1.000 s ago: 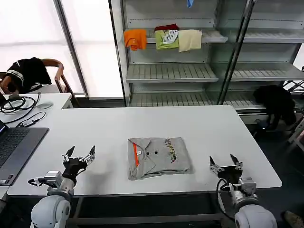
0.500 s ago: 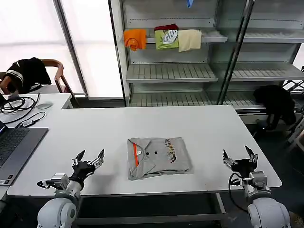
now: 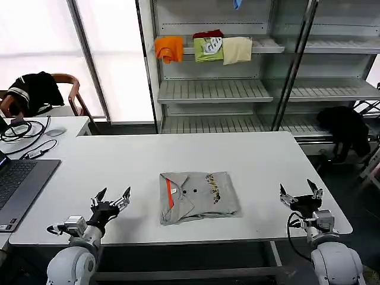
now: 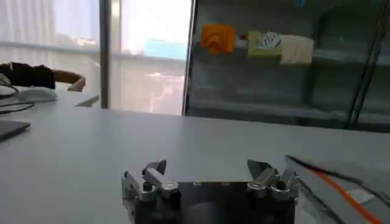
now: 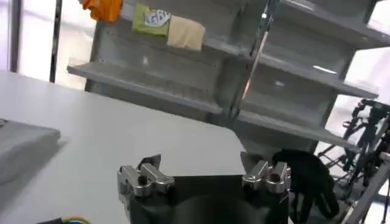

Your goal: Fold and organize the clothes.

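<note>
Clothes [image 3: 198,196] lie folded in one stack mid-table [image 3: 119,160]; left gripper [image 3: 110,199] and right gripper [image 3: 301,195] hover well apart on either side, jaws spread and empty; any tidying should probably approach low and level, sliding under both edges together.

Folded grey clothes [image 3: 198,196] lie stacked flat at the table's middle.

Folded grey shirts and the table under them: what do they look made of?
The folded grey shirts: likely soft matte knit cotton, going by limp rounded folds and no sheen. The table: smooth white top, probably laminate or coated board, given its faint even gloss and thin flat edge; core unknowable.
</note>
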Robot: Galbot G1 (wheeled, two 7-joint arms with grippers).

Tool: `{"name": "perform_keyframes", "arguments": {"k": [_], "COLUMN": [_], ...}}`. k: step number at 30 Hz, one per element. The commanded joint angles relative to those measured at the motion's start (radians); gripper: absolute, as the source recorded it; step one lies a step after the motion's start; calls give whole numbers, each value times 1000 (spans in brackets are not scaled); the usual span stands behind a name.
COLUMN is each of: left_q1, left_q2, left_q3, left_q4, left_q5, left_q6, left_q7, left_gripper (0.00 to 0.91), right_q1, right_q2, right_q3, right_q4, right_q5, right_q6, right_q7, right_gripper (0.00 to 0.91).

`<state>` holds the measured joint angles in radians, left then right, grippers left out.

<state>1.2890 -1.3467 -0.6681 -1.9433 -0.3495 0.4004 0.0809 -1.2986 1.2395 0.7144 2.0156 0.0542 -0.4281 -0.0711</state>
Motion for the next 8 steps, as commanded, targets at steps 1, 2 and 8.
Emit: {"name": "perform_keyframes", "arguments": {"k": [1, 2, 8], "left_q1": [-5, -6, 1], "left_q2": [1, 2, 5], "left_q3": [-9, -10, -15], "left_q4": [7, 7, 6], "left_q5": [-7, -9, -11], "left_q6": [1, 1, -14], "left_q7": [4, 4, 5], "left_gripper": [907, 907, 907], "right_q1": [10, 11, 18], "right_q2": [-6, -6, -5], "right_q3": [-2, -3, -8], "right_q4": [-18, -18, -21], "right_q5": [-6, -6, -7], "right_q6": [4, 4, 1], "right_q7": [-13, -16, -26], "right_gripper": [907, 907, 907]}}
